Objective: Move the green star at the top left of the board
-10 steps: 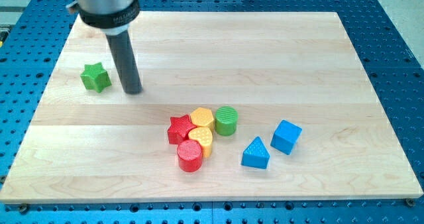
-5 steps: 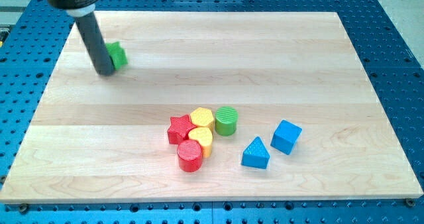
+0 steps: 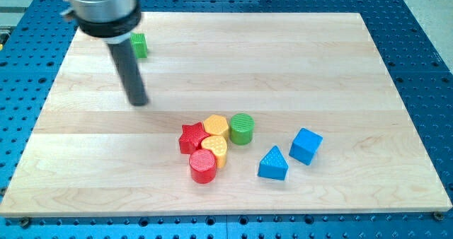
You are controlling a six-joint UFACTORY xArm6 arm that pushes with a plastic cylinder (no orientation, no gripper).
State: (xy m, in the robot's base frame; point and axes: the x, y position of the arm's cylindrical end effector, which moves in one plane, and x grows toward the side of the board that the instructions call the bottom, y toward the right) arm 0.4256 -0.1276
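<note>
Green star (image 3: 140, 45) up in the far left part of the surface (image 3: 297, 69) — a good part showing, its left side hidden behind the rod, so the points of the star hard to make out from here. Bright green, sitting flat on the pale wood, close to the far edge.

No claw on this arm, so nothing spread, pressed together or pinching — just a straight dark rod. My tip (image 3: 138, 102) down on the surface, nearer than the green star and clearly apart from it, touching no block. Well off to the left and farther back than the cluster in the middle.

Now the count. Green: two — the star, plus a green cylinder (image 3: 241, 129) at the right of the cluster. Red: two — a red star (image 3: 191, 137) on the cluster's left and a red cylinder (image 3: 202, 167) at its near end. Yellow: two — a yellow hexagon (image 3: 216, 126) at the far side, a yellow heart (image 3: 216, 148) just nearer, both packed tight against the reds. Blue: two — a blue triangle (image 3: 273, 162) and a blue cube (image 3: 305, 146) to the right, close together but apart. Eight blocks in all.
</note>
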